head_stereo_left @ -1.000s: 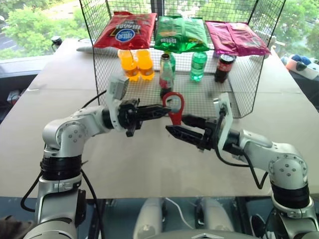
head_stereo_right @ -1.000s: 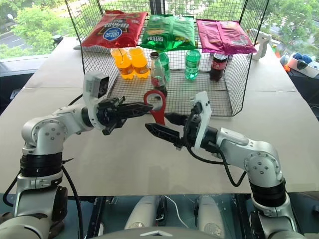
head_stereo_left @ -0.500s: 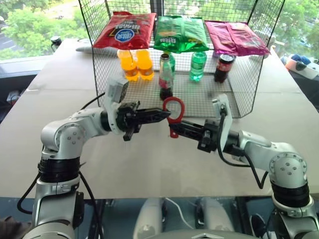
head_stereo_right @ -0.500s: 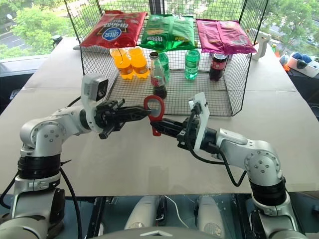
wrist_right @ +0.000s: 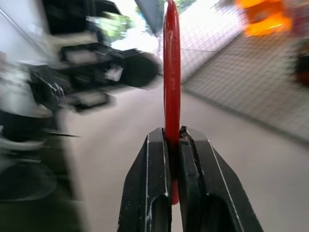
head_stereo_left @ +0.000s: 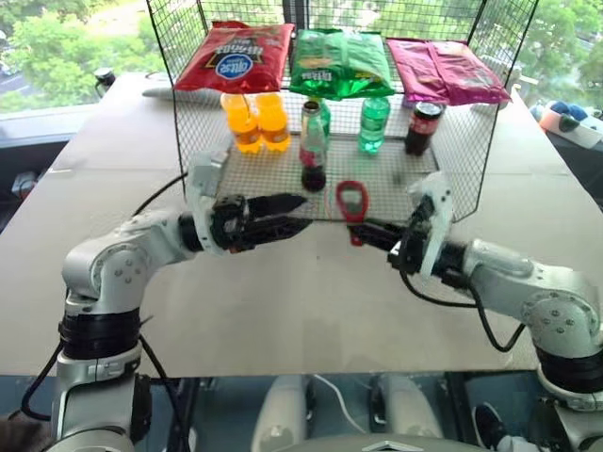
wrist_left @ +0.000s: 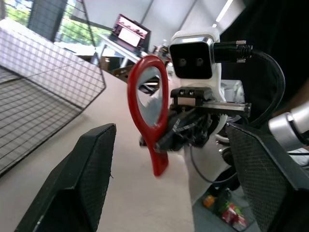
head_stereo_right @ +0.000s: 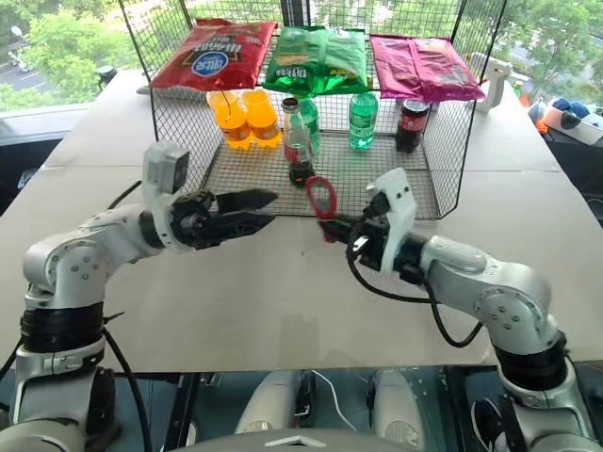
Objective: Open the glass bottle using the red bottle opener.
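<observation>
Red bottle opener (head_stereo_left: 351, 203) stands upright in my right gripper (head_stereo_left: 366, 231), the two black fingers pinched tight on its short handle, the oval ring on top. From my right wrist I see it edge-on, a thin red line rising out between my fingers (wrist_right: 153, 183). I hold it above the brown table (head_stereo_left: 283, 311), just in front of the wire basket (head_stereo_left: 462, 160).

My left gripper (head_stereo_left: 300, 211) hangs to the left of the opener, pointing across at it but apart from it, its fingers spread wide with nothing between them.

Beyond, inside the basket, the glass bottle (head_stereo_left: 313, 151) stands upright on the mesh floor near the front, cap on, just behind the gap between my grippers. Further back stand two orange bottles (head_stereo_left: 256, 121), green bottles (head_stereo_left: 374, 124) and a dark plastic cola bottle (head_stereo_left: 422, 128). Red (head_stereo_left: 236, 56), green (head_stereo_left: 341, 64) and magenta (head_stereo_left: 445, 72) snack bags lie across the top.
</observation>
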Action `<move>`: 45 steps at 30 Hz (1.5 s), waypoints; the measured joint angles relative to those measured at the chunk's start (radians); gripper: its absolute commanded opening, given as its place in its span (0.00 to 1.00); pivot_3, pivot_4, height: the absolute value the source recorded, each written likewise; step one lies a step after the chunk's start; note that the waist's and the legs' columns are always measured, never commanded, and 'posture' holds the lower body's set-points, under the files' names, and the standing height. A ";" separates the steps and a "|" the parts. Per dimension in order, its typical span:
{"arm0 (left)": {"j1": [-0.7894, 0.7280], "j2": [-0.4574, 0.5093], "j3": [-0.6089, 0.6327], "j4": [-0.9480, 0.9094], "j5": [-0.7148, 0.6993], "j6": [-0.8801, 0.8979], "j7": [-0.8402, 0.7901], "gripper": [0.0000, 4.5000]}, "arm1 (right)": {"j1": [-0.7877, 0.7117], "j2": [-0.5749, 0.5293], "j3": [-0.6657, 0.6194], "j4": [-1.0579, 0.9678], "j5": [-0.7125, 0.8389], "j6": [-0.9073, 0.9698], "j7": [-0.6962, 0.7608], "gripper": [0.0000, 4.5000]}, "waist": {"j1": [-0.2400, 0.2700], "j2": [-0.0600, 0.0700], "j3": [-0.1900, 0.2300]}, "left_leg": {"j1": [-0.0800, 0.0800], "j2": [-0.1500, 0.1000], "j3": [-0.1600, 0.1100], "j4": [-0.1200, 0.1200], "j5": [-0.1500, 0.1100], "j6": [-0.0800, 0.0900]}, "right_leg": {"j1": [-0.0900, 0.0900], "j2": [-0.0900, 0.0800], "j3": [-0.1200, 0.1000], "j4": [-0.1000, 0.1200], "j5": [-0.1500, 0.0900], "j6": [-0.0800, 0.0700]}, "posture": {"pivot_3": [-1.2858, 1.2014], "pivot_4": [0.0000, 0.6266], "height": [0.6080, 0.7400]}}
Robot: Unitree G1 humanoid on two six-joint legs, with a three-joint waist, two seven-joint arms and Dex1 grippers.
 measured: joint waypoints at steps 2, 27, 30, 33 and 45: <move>0.019 -0.016 0.003 -0.013 0.062 -0.066 0.061 0.77 | 0.009 -0.070 0.040 -0.046 -0.151 -0.032 -0.009 0.00 | 0.003 0.000 0.000 | 0.000 0.000 0.000 -0.001 0.000 0.000 | 0.000 0.000 0.000 -0.001 0.000 0.000 | 0.52 0.24 1.00; -0.339 -0.294 -0.183 0.490 0.666 -0.514 0.537 0.99 | 0.197 -0.186 0.139 -0.282 -0.933 -0.033 -0.060 0.00 | 0.010 -0.002 0.001 | -0.002 -0.002 0.000 -0.001 0.000 0.000 | 0.001 0.002 -0.001 -0.007 0.003 0.005 | 0.52 0.24 1.00; -0.359 -0.300 -0.190 0.523 0.672 -0.530 0.512 0.99 | 0.197 -0.169 0.139 -0.286 -0.953 -0.021 -0.052 0.00 | 0.011 -0.002 0.001 | -0.002 -0.002 0.000 -0.001 0.000 0.000 | 0.001 0.002 -0.002 -0.007 0.003 0.005 | 0.52 0.24 1.00; -0.390 -0.306 -0.198 0.572 0.683 -0.549 0.489 0.99 | 0.202 -0.154 0.138 -0.294 -0.968 -0.014 -0.041 0.00 | 0.011 -0.002 0.001 | -0.002 -0.002 0.000 -0.001 0.000 0.000 | 0.002 0.002 -0.002 -0.007 0.003 0.005 | 0.52 0.24 1.00; -0.515 -0.361 -0.213 0.804 0.746 -0.663 0.446 0.99 | 0.226 -0.122 0.137 -0.306 -1.046 -0.013 -0.006 0.00 | 0.010 -0.002 0.001 | -0.002 -0.002 0.000 -0.001 0.000 0.000 | 0.002 0.002 -0.003 -0.007 0.002 0.005 | 0.52 0.24 1.00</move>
